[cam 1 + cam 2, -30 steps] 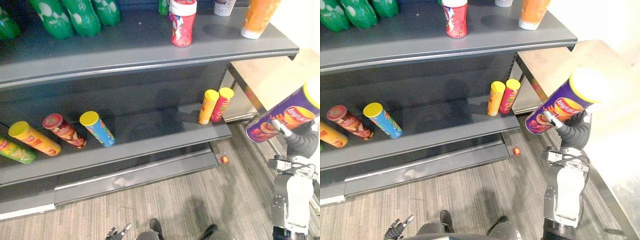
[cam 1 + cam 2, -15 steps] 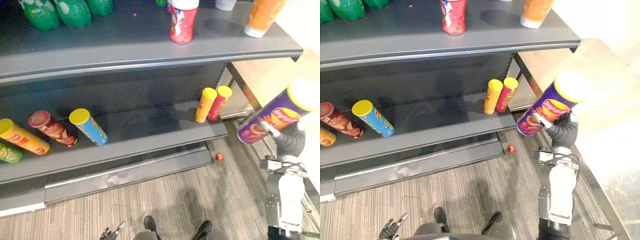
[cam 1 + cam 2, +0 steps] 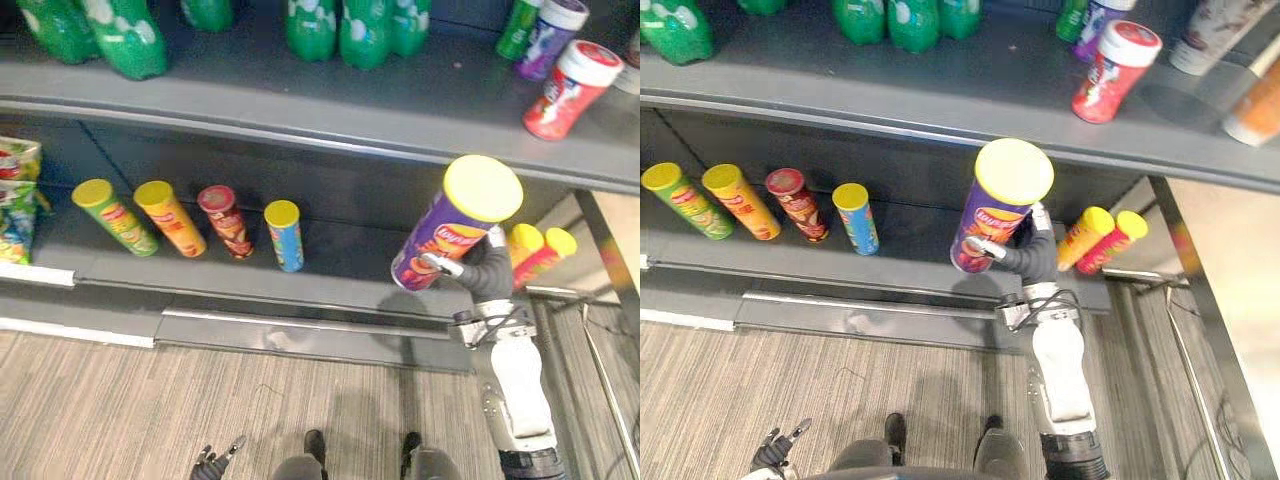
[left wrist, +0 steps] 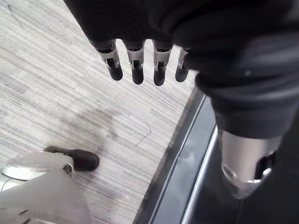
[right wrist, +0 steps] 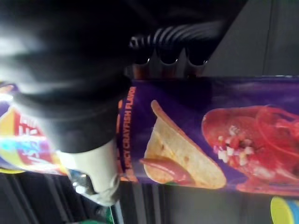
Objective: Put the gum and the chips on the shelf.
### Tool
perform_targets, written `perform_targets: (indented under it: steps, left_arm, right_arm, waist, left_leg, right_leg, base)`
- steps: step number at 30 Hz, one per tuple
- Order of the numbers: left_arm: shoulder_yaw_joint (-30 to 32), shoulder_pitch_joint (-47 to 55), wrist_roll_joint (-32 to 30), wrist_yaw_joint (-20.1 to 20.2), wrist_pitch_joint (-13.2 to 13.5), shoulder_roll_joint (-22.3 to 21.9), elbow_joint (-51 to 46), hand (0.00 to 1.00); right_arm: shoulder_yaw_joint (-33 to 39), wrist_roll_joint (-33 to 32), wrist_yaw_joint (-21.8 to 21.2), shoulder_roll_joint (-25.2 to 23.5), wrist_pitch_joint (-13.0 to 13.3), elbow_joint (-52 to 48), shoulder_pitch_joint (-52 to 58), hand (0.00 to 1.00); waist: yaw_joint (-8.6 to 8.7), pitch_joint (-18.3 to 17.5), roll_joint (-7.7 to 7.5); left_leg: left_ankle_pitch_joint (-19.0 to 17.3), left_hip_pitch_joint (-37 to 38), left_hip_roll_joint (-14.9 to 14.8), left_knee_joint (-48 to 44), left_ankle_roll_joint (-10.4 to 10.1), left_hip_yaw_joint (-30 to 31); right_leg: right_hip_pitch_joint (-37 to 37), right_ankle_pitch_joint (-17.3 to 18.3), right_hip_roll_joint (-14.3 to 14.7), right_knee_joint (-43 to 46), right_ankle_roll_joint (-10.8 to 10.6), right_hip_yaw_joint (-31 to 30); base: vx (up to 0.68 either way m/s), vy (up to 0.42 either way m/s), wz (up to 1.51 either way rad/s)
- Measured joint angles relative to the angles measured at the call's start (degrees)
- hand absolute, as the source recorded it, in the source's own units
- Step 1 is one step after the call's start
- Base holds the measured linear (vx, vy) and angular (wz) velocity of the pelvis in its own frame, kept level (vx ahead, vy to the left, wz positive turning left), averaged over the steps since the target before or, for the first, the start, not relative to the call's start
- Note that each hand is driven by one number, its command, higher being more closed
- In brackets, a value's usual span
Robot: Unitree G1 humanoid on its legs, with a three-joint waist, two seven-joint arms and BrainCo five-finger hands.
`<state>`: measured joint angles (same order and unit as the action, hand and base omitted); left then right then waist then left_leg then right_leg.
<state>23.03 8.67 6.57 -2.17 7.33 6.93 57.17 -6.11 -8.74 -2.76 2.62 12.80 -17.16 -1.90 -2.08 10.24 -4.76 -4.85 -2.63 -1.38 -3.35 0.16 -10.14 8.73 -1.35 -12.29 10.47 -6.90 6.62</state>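
Observation:
A tall purple chips can (image 3: 452, 238) with a yellow lid is tilted in the air in front of the lower shelf (image 3: 330, 290), just left of a yellow can and a red can (image 3: 532, 252). My right hand (image 3: 489, 274) is shut round its lower half; in the right wrist view the thumb (image 5: 93, 172) and curled fingers (image 5: 163, 58) clasp the purple can (image 5: 210, 135). A red jar with a white lid (image 3: 566, 92) stands on the upper shelf (image 3: 300, 105). My left hand (image 3: 214, 463) hangs low over the floor, its fingers (image 4: 135, 65) straight and holding nothing.
Several chips cans (image 3: 200, 215) lean in a row on the lower shelf, with snack bags (image 3: 14, 195) at its far left. Green bottles (image 3: 350, 28) and a purple bottle (image 3: 545, 42) stand on the upper shelf. A metal frame (image 3: 610, 265) stands to the right.
The camera has swung left along the shelves. My right hand has carried the purple can leftward, from right of the yellow and red cans to their left, in front of the lower shelf.

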Motion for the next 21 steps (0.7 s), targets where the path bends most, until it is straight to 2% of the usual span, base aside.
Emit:
perform_targets:
  steps: [1,3,4,8,13,21]
  left_arm:
    - [0.72,0.16,-0.01,0.04,-0.01,-0.55,0.07,0.0]
    - [2.08,-0.05,-0.01,0.1,-0.03,-1.84,0.78,0.0]
    - [2.09,-0.09,-0.08,0.18,-0.05,-2.52,1.52,0.0]
    - [1.86,-0.31,-0.21,0.64,-0.06,-3.55,2.04,0.0]
    - [-0.24,-1.63,-0.65,0.36,-0.03,-3.59,2.04,0.0]
    - [-2.63,-1.85,-3.49,-1.03,0.02,-2.57,2.17,0.0]
  right_arm:
    - [-0.96,-0.01,-0.23,-0.45,0.01,-0.06,0.11,1.0]
    - [-1.94,-0.04,-0.47,-0.54,0.03,-0.26,0.77,1.0]
    - [-2.24,-0.03,-1.18,-0.45,0.03,-0.3,1.66,1.0]
    - [-2.16,-0.04,-1.49,0.16,0.67,-1.86,4.88,1.0]
    - [-2.42,2.61,0.07,1.5,1.59,-2.42,6.51,1.0]
    - [-8.45,5.99,-0.03,2.0,1.59,-1.75,7.98,1.0]
  waist:
    - [-0.31,-0.01,0.24]
    - [-0.32,-0.02,0.24]
    - [-0.36,-0.07,0.16]
    - [0.39,-0.81,0.81]
    - [0.7,-1.46,1.96]
    - [0.88,-2.27,1.54]
  left_leg:
    - [0.02,0.03,-0.75,0.03,-1.67,-0.21]
    - [-0.25,0.25,-1.98,0.55,-2.5,-0.25]
    - [0.05,1.05,-2.96,1.6,-3.59,-0.32]
    - [1.53,1.83,-5.64,4.62,-5.95,0.35]
    - [4.28,1.73,-5.71,9.01,-5.93,2.46]
    - [4.47,1.54,-4.85,9.06,-5.59,2.35]
  right_leg:
    - [-1.83,-0.15,0.81,-2.96,-0.19,0.05]
    - [-3.96,-0.16,2.26,-7.01,-0.21,0.75]
    - [-5.05,-0.16,3.32,-8.66,-0.22,0.94]
    - [-6.13,-0.15,6.13,-10.53,-0.19,2.66]
    - [-6.09,0.0,6.47,-11.46,0.05,4.7]
    - [-6.07,0.01,5.61,-11.46,0.06,4.99]
  base:
    - [0.08,-0.111,0.05]
    - [0.08,-0.18,-0.08]
    - [0.09,-0.242,-0.1]
    - [0.03,-0.174,0.03]
    - [-0.02,-0.059,0.26]
    - [-0.01,0.002,0.03]
